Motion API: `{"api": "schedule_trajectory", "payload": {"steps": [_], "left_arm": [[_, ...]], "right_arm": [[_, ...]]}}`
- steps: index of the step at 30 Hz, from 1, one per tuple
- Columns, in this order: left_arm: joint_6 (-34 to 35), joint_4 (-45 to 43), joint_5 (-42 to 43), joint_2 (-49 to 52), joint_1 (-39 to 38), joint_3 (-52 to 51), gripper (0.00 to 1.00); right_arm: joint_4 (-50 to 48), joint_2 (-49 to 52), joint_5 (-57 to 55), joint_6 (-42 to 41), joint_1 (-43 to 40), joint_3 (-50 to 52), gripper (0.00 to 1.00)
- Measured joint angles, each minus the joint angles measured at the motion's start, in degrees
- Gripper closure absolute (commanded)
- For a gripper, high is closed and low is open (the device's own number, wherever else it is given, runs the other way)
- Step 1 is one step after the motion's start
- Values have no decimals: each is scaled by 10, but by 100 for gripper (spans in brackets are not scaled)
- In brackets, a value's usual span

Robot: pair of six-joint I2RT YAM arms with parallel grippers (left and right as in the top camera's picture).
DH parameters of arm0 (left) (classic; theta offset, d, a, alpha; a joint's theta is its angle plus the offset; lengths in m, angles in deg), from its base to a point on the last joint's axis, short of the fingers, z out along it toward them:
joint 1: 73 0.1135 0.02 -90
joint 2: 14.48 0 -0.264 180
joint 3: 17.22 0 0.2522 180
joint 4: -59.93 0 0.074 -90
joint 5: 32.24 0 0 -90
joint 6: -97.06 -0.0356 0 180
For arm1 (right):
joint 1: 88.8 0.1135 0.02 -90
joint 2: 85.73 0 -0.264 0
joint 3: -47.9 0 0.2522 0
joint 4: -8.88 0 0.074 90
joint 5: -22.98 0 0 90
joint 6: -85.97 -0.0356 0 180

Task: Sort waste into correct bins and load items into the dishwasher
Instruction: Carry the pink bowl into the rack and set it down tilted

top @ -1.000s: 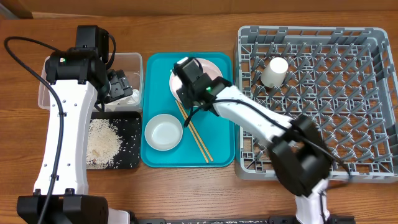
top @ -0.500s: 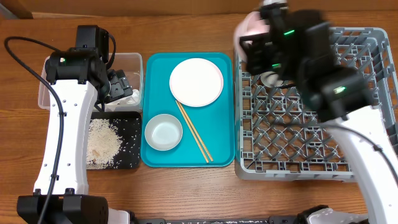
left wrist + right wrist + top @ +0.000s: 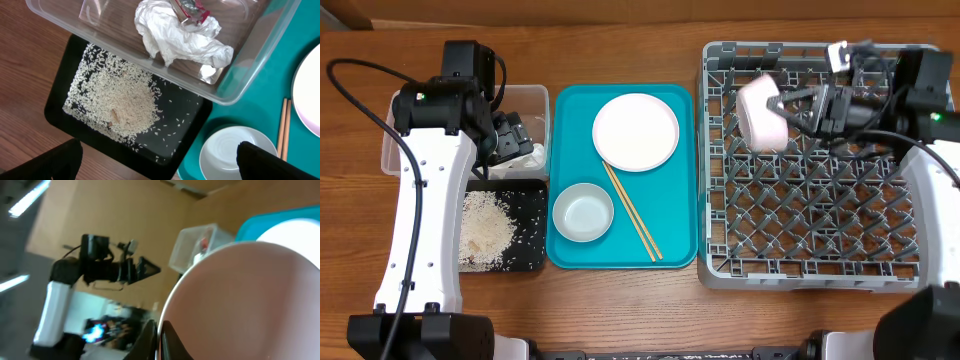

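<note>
overhead: high, straight down, whole surface (image 3: 620,300) | left wrist: near, facing down on clear tub (image 3: 250,65) and black tray (image 3: 192,117), both shared with overhead | right wrist: sideways, pink bowl (image 3: 240,305) filling frame

On the tabletop (image 3: 620,305), left edge: tub (image 3: 530,105) behind shallow tray (image 3: 532,255); serving tray (image 3: 675,230) in the middle; rack (image 3: 800,220) right.

Seen from overhead, we've got the grey peg rack (image 3: 820,230) at 3 o'clock, square and flat. The pink bowl (image 3: 761,113) is up on its side over the rack's 11 o'clock corner. Pale plate (image 3: 635,132) lies flat near centre, w/ the white bowl (image 3: 583,212) upright at its 7 o'clock. Chopsticks (image 3: 633,212) lie side by side at that bowl's 3 o'clock, running 11 to 5. At 9 o'clock is the clear tub (image 3: 533,100), w/ crumpled napkin (image 3: 175,37) and red wrapper (image 3: 190,9) touching inside. Black tray (image 3: 532,215) is just at the tub's 6 o'clock, w/ rice (image 3: 483,228) heaped in it and some grains scattered.
</note>
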Motion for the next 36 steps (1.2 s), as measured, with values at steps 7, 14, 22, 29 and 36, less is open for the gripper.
{"api": "schedule_trajectory", "payload": {"steps": [7,14,22,29,36], "left_arm": [[0,0,0,0,0,0,0],[0,0,0,0,0,0,0],[0,0,0,0,0,0,0],[0,0,0,0,0,0,0],[0,0,0,0,0,0,0]], "right_arm": [[-90,36,56,19,0,83,96],[-103,97,67,23,0,83,96],[-143,141,67,-66,0,85,96],[-173,141,54,-204,0,85,96],[-227,141,-17,-325,24,85,96]]}}
